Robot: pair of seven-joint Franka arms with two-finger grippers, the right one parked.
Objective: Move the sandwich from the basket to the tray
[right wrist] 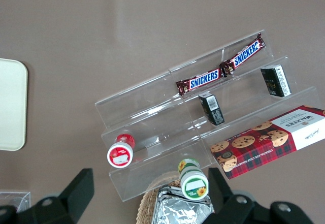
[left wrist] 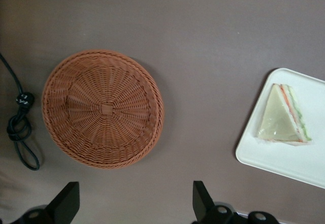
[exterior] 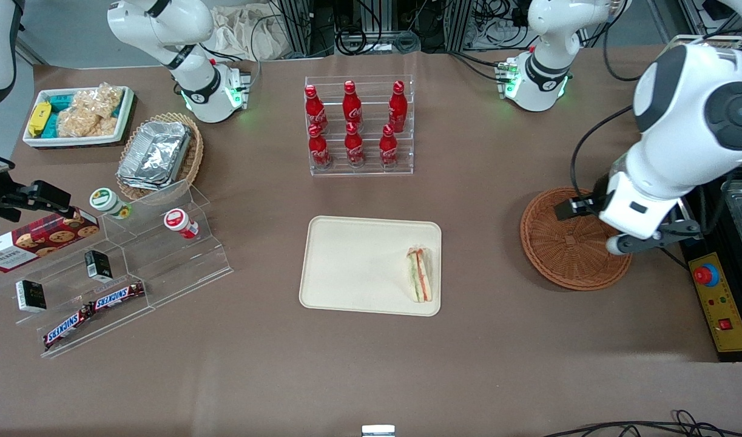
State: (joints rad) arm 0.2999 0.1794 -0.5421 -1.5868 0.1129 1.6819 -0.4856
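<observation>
The sandwich (exterior: pixel 420 274), a wrapped triangular wedge with green and red-orange filling, lies on the cream tray (exterior: pixel 352 267), at the tray edge that faces the basket. From the left wrist view the sandwich (left wrist: pixel 283 116) and a corner of the tray (left wrist: pixel 264 158) show beside the round reddish-brown wicker basket (left wrist: pixel 103 108). The basket (exterior: pixel 559 243) holds nothing. My gripper (exterior: pixel 624 240) hangs high over the basket's rim on the working arm's side. In the wrist view the gripper (left wrist: pixel 135 203) is open, its black fingertips (left wrist: pixel 201 197) wide apart with only bare table between them.
A clear rack of red cola bottles (exterior: pixel 358 124) stands farther from the front camera than the tray. Toward the parked arm's end are an acrylic shelf of snacks (exterior: pixel 116 267), a tan basket of foil containers (exterior: pixel 158 155) and a white snack bin (exterior: pixel 79 115). A yellow emergency-stop box (exterior: pixel 719 300) and a cable (left wrist: pixel 20 127) lie beside the basket.
</observation>
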